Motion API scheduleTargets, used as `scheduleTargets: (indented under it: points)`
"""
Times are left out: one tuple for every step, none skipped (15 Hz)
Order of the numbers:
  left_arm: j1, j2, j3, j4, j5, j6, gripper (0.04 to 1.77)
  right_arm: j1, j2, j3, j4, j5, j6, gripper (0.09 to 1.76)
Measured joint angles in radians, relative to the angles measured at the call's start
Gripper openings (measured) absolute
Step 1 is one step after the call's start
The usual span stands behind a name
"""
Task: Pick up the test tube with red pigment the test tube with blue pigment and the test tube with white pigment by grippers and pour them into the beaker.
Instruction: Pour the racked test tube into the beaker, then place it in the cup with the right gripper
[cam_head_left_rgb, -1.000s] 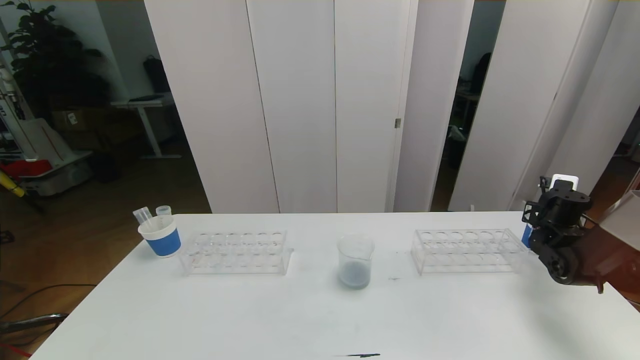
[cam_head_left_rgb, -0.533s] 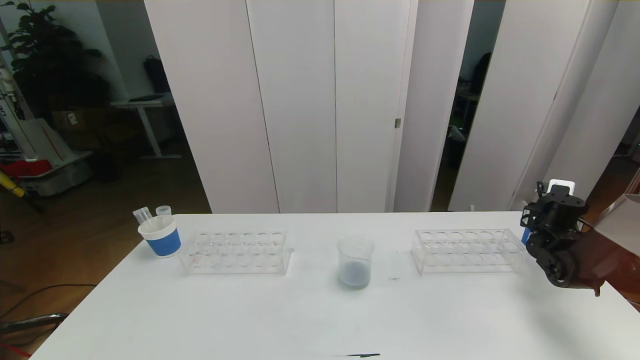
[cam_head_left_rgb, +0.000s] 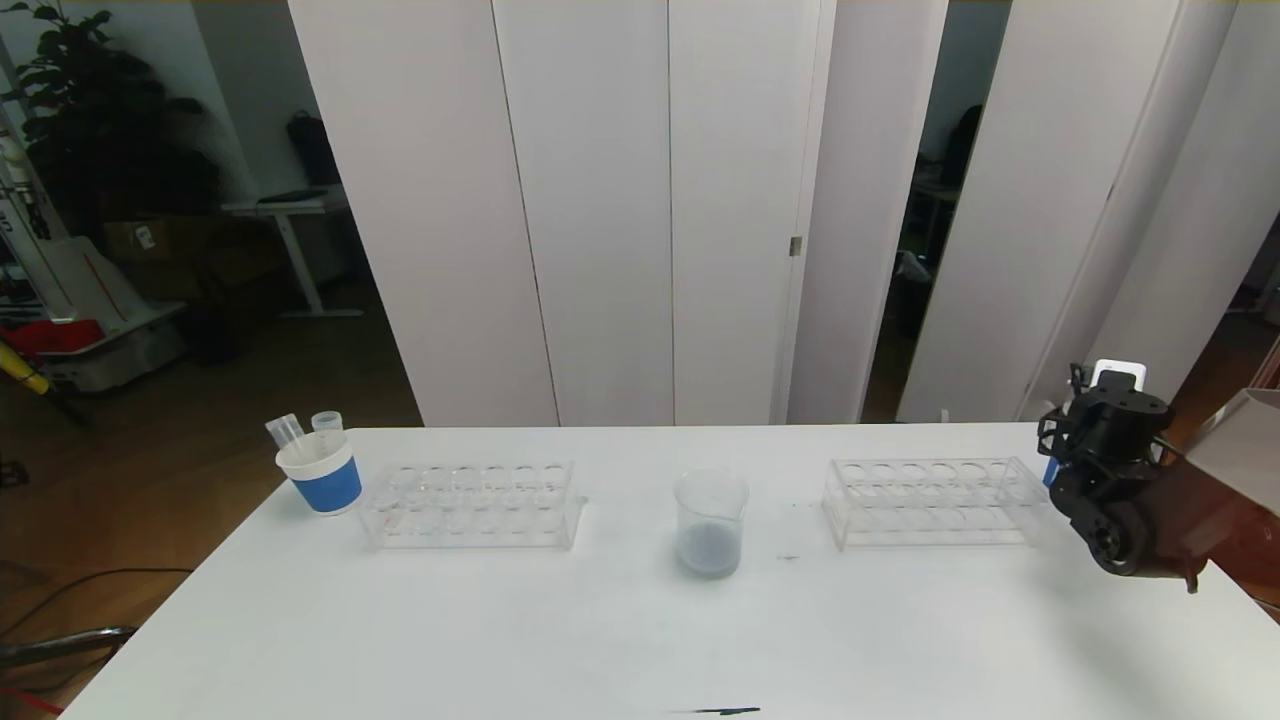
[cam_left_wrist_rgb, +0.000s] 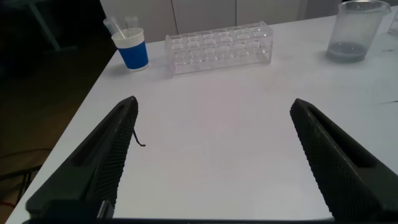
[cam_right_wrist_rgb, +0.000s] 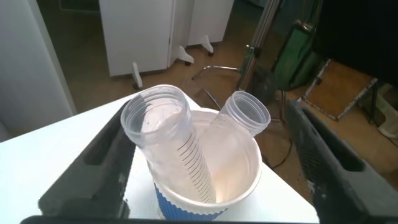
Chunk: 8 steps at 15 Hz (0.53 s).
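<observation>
The beaker (cam_head_left_rgb: 710, 525) stands mid-table with grey-blue liquid at its bottom, and also shows in the left wrist view (cam_left_wrist_rgb: 354, 31). My right gripper (cam_right_wrist_rgb: 208, 162) is open at the table's far right edge (cam_head_left_rgb: 1095, 470). Its fingers (cam_right_wrist_rgb: 93, 168) straddle a blue paper cup (cam_right_wrist_rgb: 199, 199) without touching it. Two clear test tubes (cam_right_wrist_rgb: 165, 140) lean in that cup, and I see no coloured pigment in them. No test tube with red, blue or white pigment is in view. My left gripper (cam_left_wrist_rgb: 213, 155) hangs open and empty over the near left of the table.
Two clear tube racks flank the beaker, the left rack (cam_head_left_rgb: 470, 505) and the right rack (cam_head_left_rgb: 935, 500), both with empty holes. A second blue cup (cam_head_left_rgb: 322, 478) holding clear tubes stands at the far left. A small dark mark (cam_head_left_rgb: 725, 711) lies at the table's front edge.
The right gripper has gone from shut to open over the blue cup. Its arm shifted slightly left and down. The left arm has not moved.
</observation>
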Motion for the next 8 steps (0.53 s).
scheduleTargets:
  points:
    - [0.000, 0.000, 0.000, 0.000, 0.000, 0.000, 1.75, 0.001, -0.001, 0.000, -0.001, -0.001, -0.001, 1.74]
    - [0.000, 0.000, 0.000, 0.000, 0.000, 0.000, 1.75, 0.002, -0.002, 0.000, -0.009, -0.002, -0.001, 1.75]
    - [0.000, 0.000, 0.000, 0.000, 0.000, 0.000, 1.75, 0.003, -0.003, 0.000, -0.028, -0.001, -0.005, 1.75]
    - [0.000, 0.000, 0.000, 0.000, 0.000, 0.000, 1.75, 0.004, -0.004, 0.000, -0.046, 0.002, -0.010, 1.75]
    - [0.000, 0.000, 0.000, 0.000, 0.000, 0.000, 1.75, 0.004, -0.007, 0.000, -0.048, 0.002, -0.014, 1.75]
    - [0.000, 0.000, 0.000, 0.000, 0.000, 0.000, 1.75, 0.004, -0.011, -0.001, -0.049, 0.003, -0.016, 1.75]
    - [0.000, 0.000, 0.000, 0.000, 0.000, 0.000, 1.75, 0.004, -0.014, -0.008, -0.049, 0.003, -0.020, 1.75]
    - [0.000, 0.000, 0.000, 0.000, 0.000, 0.000, 1.75, 0.006, -0.019, -0.016, -0.049, 0.003, -0.025, 1.75]
